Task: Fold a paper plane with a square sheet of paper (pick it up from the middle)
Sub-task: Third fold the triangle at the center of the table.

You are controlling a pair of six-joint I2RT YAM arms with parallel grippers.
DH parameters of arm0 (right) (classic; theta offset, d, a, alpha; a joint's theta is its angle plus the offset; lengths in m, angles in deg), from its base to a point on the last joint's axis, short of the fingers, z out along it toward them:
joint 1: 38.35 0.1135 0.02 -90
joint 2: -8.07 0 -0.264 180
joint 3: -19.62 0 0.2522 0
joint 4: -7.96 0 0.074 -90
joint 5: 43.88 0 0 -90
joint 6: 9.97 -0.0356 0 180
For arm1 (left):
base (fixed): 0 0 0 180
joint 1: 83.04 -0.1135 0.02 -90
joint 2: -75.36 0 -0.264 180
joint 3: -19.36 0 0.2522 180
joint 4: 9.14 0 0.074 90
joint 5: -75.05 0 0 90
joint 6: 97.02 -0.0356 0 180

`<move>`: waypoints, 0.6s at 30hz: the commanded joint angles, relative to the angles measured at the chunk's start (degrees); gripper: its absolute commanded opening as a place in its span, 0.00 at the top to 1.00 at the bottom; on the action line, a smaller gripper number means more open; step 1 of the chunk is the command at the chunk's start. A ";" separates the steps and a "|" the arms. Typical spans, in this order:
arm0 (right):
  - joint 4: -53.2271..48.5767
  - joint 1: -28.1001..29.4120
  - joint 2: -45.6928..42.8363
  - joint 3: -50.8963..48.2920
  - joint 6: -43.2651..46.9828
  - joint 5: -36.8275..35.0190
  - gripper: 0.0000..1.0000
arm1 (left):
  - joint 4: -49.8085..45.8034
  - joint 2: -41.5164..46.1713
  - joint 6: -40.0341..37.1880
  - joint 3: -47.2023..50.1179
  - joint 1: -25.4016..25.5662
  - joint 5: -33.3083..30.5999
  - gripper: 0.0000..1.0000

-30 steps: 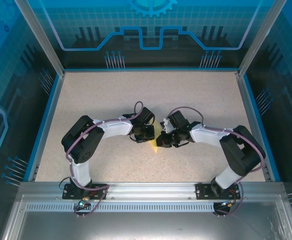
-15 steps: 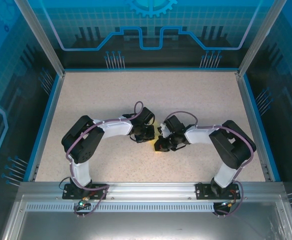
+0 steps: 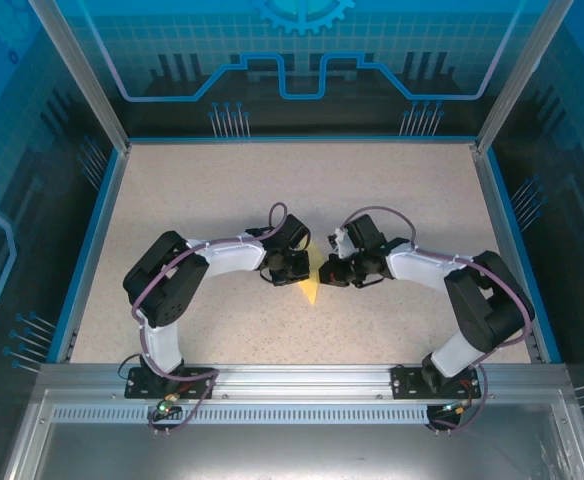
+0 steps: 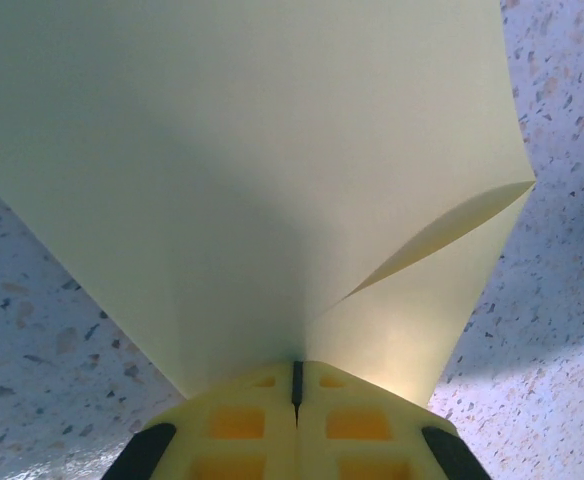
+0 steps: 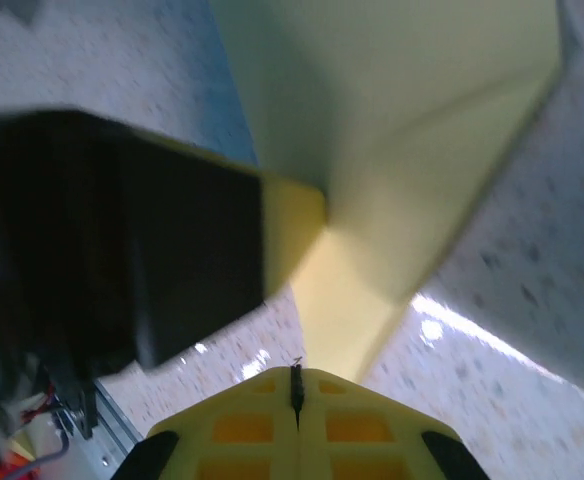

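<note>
Left wrist: left end effector (image 4: 295, 372) clamped shut on the paper (image 4: 252, 150), right end effector (image 5: 295, 374) shut too, so press that crease evenly

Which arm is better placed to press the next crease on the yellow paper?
Probably right. The left pincer is shut on the paper, anchoring it; the right pincer is shut at the fold, seemingly free to press.
</note>
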 commanded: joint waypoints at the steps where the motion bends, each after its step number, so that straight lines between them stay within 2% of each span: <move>1: 0.19 0.37 4.07 2.20 1.60 0.42 1.00 | -7.85 -4.57 0.27 2.99 0.49 -4.48 1.00; 11: 0.05 0.76 10.44 2.11 1.07 -1.53 1.00 | -7.69 -4.69 0.33 2.99 0.44 -4.34 1.00; 15: -2.42 0.77 9.83 1.46 1.00 -4.00 1.00 | -8.24 -4.69 0.42 3.00 0.45 -4.74 1.00; 18: -1.58 1.31 7.12 1.36 0.93 -2.09 1.00 | -8.17 -4.78 0.36 3.00 0.46 -4.74 1.00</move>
